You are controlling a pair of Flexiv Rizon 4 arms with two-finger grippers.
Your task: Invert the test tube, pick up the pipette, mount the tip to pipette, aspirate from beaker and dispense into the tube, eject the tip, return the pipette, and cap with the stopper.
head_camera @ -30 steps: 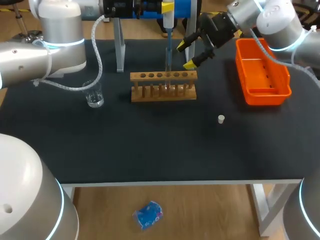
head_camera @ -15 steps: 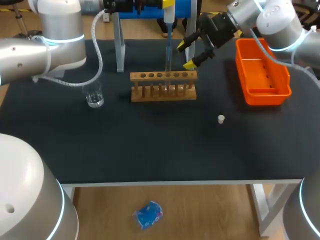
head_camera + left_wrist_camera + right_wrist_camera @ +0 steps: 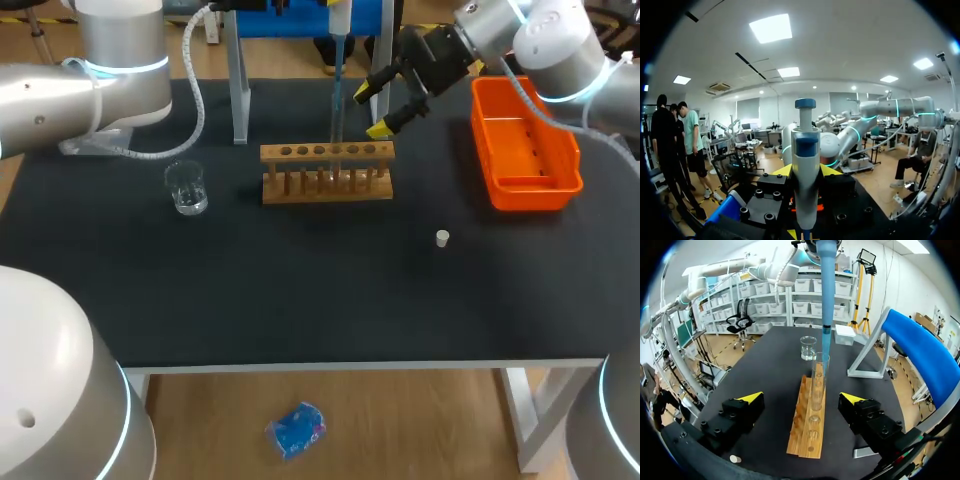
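One clear glass test tube (image 3: 820,377) upright in wooden rack (image 3: 327,172) on black bench (image 3: 300,300); white pipette (image 3: 805,185) with blue tip (image 3: 826,285) poised at tube mouth, left end effector (image 3: 805,172) clamped on its body; right end effector (image 3: 372,110) fingers apart, near rack's right end

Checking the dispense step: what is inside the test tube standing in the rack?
The blue pipette tip enters the mouth of the test tube, upright in the wooden rack. Liquid inside cannot be made out.
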